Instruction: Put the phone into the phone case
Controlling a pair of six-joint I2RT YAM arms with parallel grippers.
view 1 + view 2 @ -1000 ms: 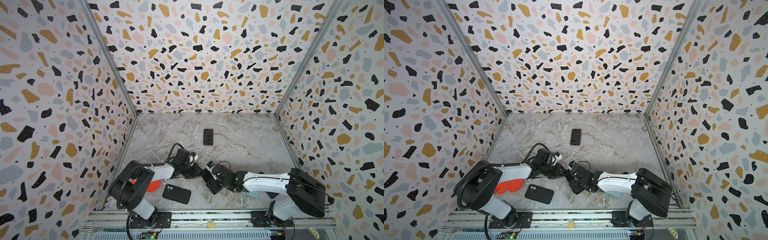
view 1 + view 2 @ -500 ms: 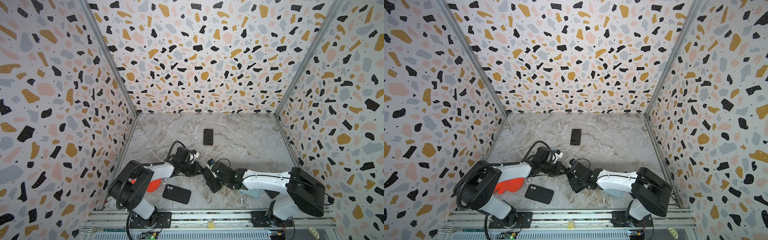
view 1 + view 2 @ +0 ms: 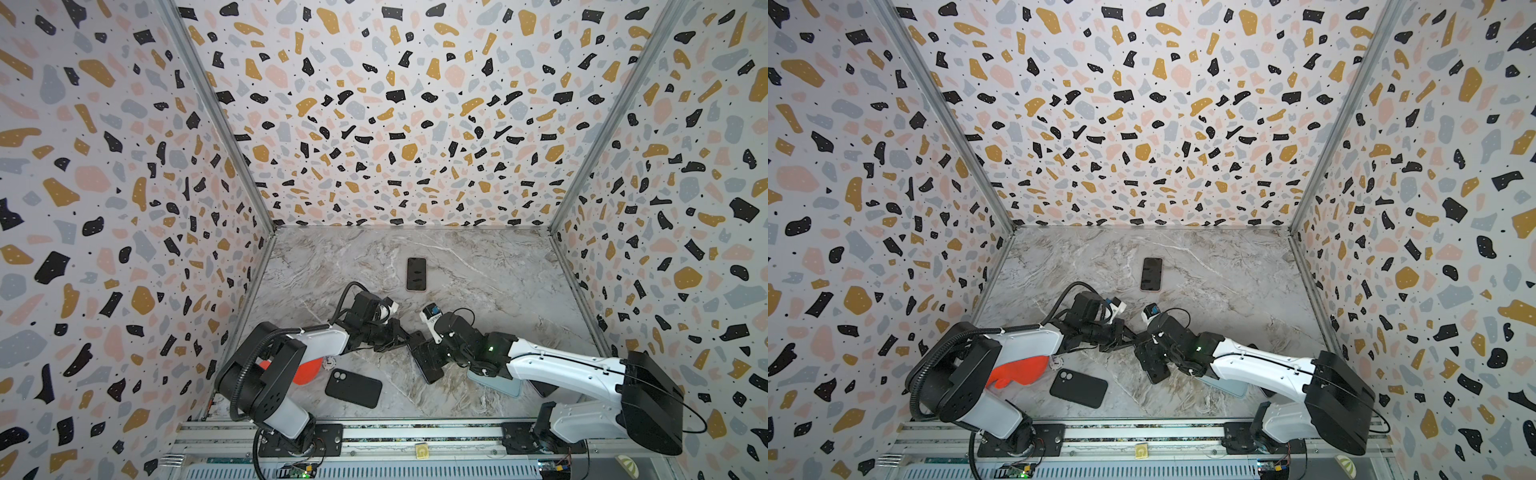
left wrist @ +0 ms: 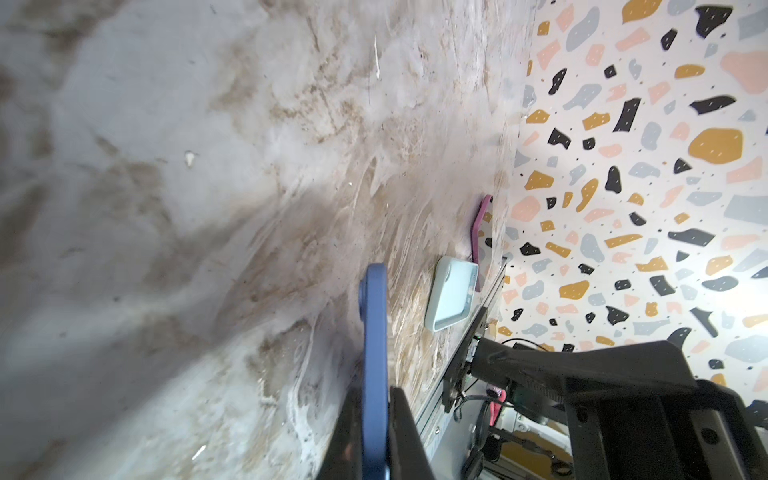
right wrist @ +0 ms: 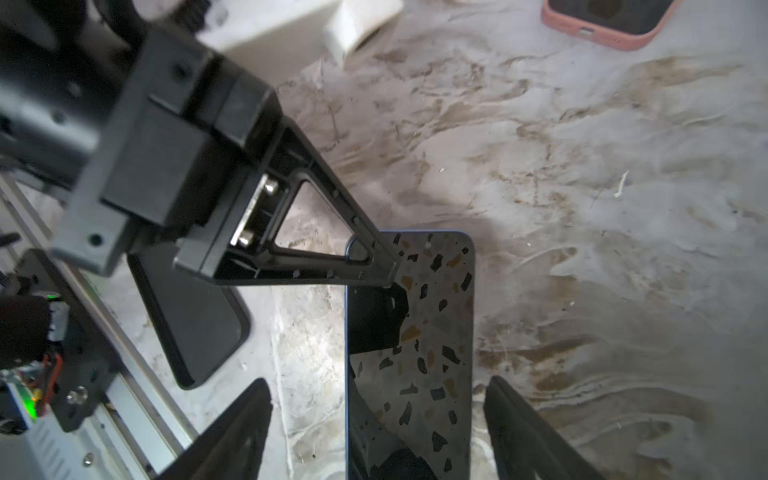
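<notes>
A blue-edged phone (image 3: 428,362) (image 3: 1154,368) with a dark reflective screen (image 5: 409,353) sits low over the marble floor at front centre. My left gripper (image 3: 409,338) (image 4: 375,392) is shut on its far end; the phone's thin edge (image 4: 374,324) runs between the jaws. My right gripper (image 3: 438,353) (image 5: 376,386) stands open, its fingers either side of the phone's near end and clear of it. The black phone case (image 3: 353,387) (image 3: 1079,387) (image 5: 195,316) lies flat to the left, near the front rail.
A phone in a pink case (image 3: 416,273) (image 5: 602,20) lies toward the back. A light blue case (image 3: 494,380) (image 4: 451,295) sits under my right arm, with a magenta case (image 4: 482,232) beyond it. A red object (image 3: 307,370) lies beneath my left arm. Terrazzo walls enclose the floor.
The left jaws have tightened on the phone's end. The right jaws have spread wider off the phone. Both grippers and the phone shifted slightly toward the back.
</notes>
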